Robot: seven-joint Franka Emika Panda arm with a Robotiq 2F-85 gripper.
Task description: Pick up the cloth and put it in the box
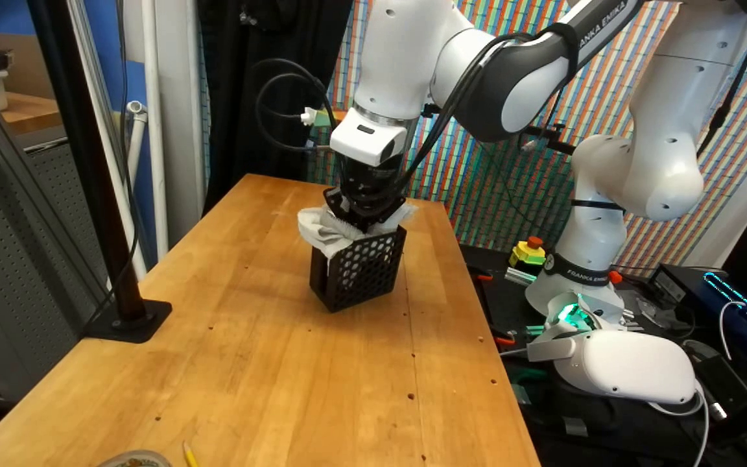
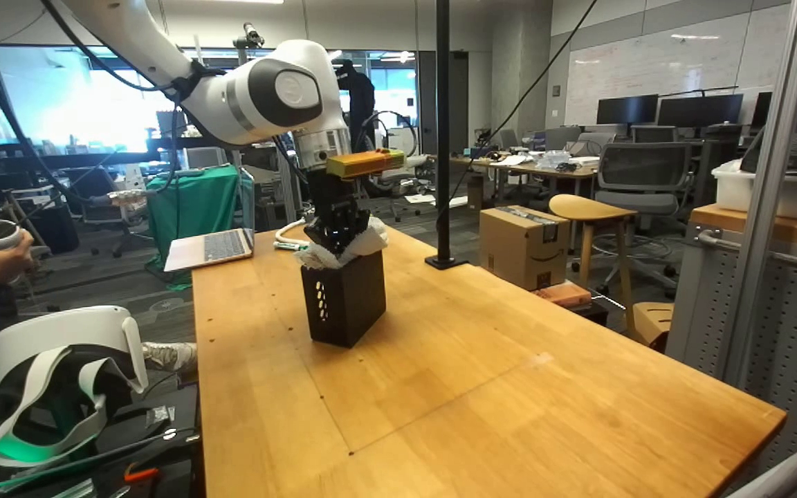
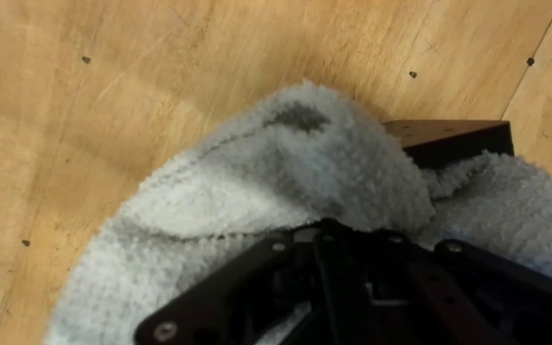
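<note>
A pale grey fluffy cloth (image 1: 325, 228) lies bunched in the mouth of a black box (image 1: 367, 269) with hexagonal holes in its side. Parts of the cloth hang over the rim, also in an exterior view (image 2: 371, 238), where the box (image 2: 353, 301) stands upright on the table. My gripper (image 1: 364, 224) points down into the cloth at the box's opening. In the wrist view the gripper's fingers (image 3: 357, 235) are close together with the cloth (image 3: 237, 191) bunched around them; the fingertips are hidden in it. Only a corner of the box (image 3: 458, 148) shows there.
The box stands on a wooden table (image 1: 270, 363). A black post (image 1: 128, 318) stands at the table's edge. A laptop (image 2: 215, 247) lies at the table's far end. A yellow pencil (image 1: 189, 454) and a round object (image 1: 135, 459) lie at the near edge.
</note>
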